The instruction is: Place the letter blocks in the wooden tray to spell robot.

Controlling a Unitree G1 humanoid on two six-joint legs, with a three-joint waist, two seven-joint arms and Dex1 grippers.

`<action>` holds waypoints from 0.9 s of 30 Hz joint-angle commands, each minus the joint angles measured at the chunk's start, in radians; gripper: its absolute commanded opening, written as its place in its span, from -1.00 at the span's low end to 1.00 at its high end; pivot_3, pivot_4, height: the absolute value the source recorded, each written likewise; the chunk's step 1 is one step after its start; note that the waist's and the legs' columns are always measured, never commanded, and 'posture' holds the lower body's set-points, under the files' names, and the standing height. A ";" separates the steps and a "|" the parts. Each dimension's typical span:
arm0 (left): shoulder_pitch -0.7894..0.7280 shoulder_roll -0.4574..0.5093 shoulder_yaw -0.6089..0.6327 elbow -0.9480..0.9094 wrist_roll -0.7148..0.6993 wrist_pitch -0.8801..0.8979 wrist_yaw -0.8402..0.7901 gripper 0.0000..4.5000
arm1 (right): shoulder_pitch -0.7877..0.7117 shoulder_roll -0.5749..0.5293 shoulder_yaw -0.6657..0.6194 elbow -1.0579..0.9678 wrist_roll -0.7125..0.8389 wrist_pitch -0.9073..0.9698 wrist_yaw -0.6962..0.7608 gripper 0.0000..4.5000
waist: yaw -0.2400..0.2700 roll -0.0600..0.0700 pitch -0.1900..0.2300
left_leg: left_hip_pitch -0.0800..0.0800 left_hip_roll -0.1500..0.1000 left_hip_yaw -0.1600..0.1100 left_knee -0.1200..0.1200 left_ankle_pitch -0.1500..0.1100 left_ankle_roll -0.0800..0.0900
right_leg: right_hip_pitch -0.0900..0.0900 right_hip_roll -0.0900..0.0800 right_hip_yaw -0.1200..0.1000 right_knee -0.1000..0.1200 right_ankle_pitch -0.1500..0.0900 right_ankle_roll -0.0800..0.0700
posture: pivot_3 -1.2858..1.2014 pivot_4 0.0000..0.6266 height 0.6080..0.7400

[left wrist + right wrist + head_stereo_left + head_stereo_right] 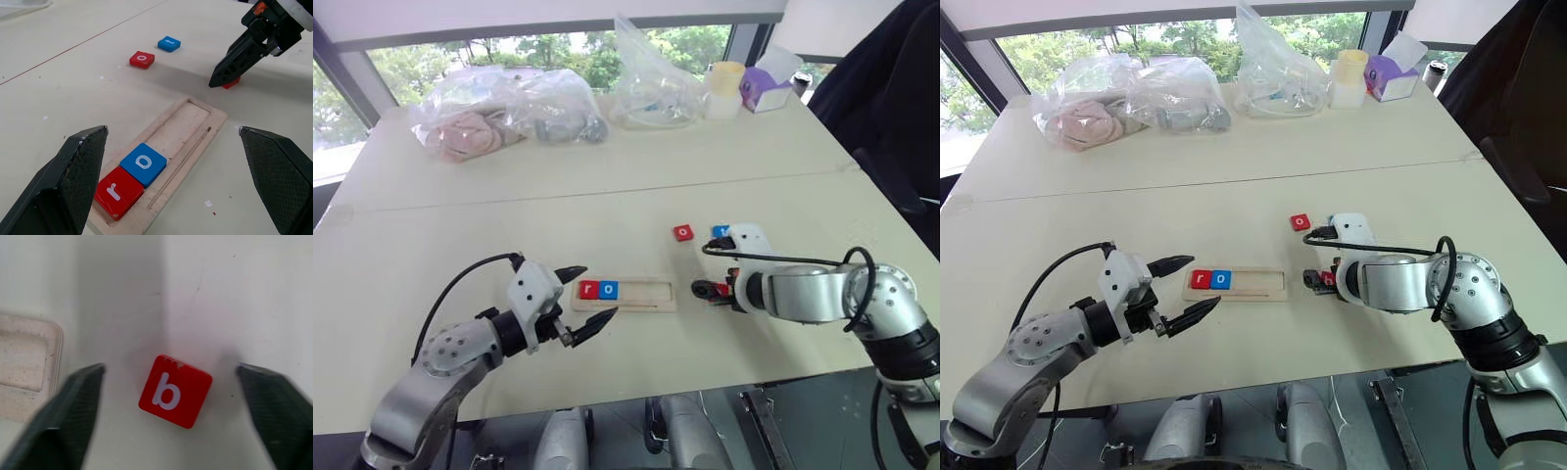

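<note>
right gripper (171, 416): fingers spread wide, holding nothing; pointing down at the table just past the tray's right end
right fingers (68, 421): one each side of the b tile, clear gap on both sides, no contact
b tile (175, 390): red, flat on the table between the right fingers, rotated a bit off square, just off the tray's right end, outside it
left gripper (587, 294): fingers apart, nothing held; roughly level, aimed at the tray's left end
left fingers (68, 181): straddle the tray's left end; contact with the tray can't be told
tray (651, 291): flat on the table between the two grippers, long side running left-right
r tile (119, 191): red, in the tray's leftmost slot
o tile (blue) (144, 164): in the second slot, touching the r tile
rest of tray: three slots bare
o tile (red) (683, 232): on the table beyond the tray's right end, outside it
t tile (168, 43): blue, just right of the red o tile, near the right wrist
table (607, 196): pale top, seam across the middle
bags (509, 117): clear plastic, at the far edge, well apart from the tiles
</note>
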 commanded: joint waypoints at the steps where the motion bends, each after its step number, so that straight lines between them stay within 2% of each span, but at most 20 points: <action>1: -0.009 0.008 0.025 -0.007 -0.006 -0.023 -0.013 1.00 | -0.104 -0.074 -0.003 0.006 0.022 0.057 0.087 0.98 | 0.000 0.001 0.000 | 0.000 0.000 0.000 0.000 0.000 0.000 | 0.000 0.000 0.000 0.000 0.000 -0.001 | 0.03 -0.52 1.00; 8: -0.027 0.017 0.027 0.015 -0.018 -0.019 -0.044 1.00 | -0.309 -0.212 0.025 0.052 0.019 0.178 0.357 0.98 | 0.002 0.001 0.000 | -0.002 0.000 0.000 0.000 0.000 0.000 | -0.002 0.000 0.000 0.000 -0.001 -0.002 | 0.03 -0.52 1.00; 11: -0.030 0.017 0.026 0.020 -0.015 -0.022 -0.052 1.00 | -0.317 -0.208 -0.024 0.024 -0.112 0.165 0.491 0.98 | 0.004 0.000 0.000 | -0.003 0.000 0.000 0.000 0.000 0.000 | -0.002 0.000 0.000 0.000 -0.001 -0.001 | 0.03 -0.52 1.00; 14: -0.026 0.020 0.028 0.018 -0.015 -0.024 -0.060 1.00 | -0.270 -0.244 -0.068 -0.095 -0.390 0.103 0.798 0.98 | 0.006 0.001 0.000 | -0.005 0.000 0.000 0.000 0.000 0.000 | -0.004 0.000 0.000 0.000 0.001 0.001 | 0.03 -0.52 1.00; 16: -0.028 0.020 0.031 0.018 -0.015 -0.023 -0.059 1.00 | -0.205 -0.314 -0.052 -0.176 -0.622 -0.024 1.059 0.98 | 0.018 0.001 0.000 | -0.007 0.000 0.000 0.000 0.000 0.000 | -0.006 0.000 0.000 0.000 0.001 0.002 | 0.03 -0.52 1.00; 19: -0.027 0.019 0.034 0.019 -0.012 -0.024 -0.060 1.00 | -0.082 -0.405 -0.045 -0.217 -0.867 -0.219 1.408 0.98 | 0.026 0.001 0.000 | -0.008 0.000 0.000 0.001 0.000 0.000 | -0.007 0.000 -0.001 0.000 0.001 0.002 | 0.03 -0.52 1.00; 22: -0.023 0.018 0.035 0.018 -0.008 -0.026 -0.061 1.00 | 0.023 -0.451 -0.018 -0.192 -1.113 -0.439 1.638 0.98 | 0.024 0.001 0.000 | -0.008 0.000 0.000 0.001 0.000 0.000 | -0.007 -0.001 -0.001 0.000 0.000 0.002 | 0.03 -0.52 1.00; 24: -0.020 0.018 0.035 0.015 -0.007 -0.026 -0.061 1.00 | 0.079 -0.456 -0.001 -0.162 -1.261 -0.574 1.734 0.98 | 0.023 0.001 0.000 | -0.008 0.000 0.000 0.002 0.000 0.000 | -0.006 -0.001 -0.001 0.000 0.000 0.001 | 0.03 -0.52 1.00; 27: -0.023 0.021 0.036 0.012 0.000 -0.027 -0.060 1.00 | 0.171 -0.448 -0.007 -0.102 -1.381 -0.698 1.866 0.98 | 0.024 0.001 0.000 | -0.006 0.000 0.001 0.002 0.000 0.000 | -0.006 0.000 -0.001 0.001 -0.001 -0.001 | 0.03 -0.52 1.00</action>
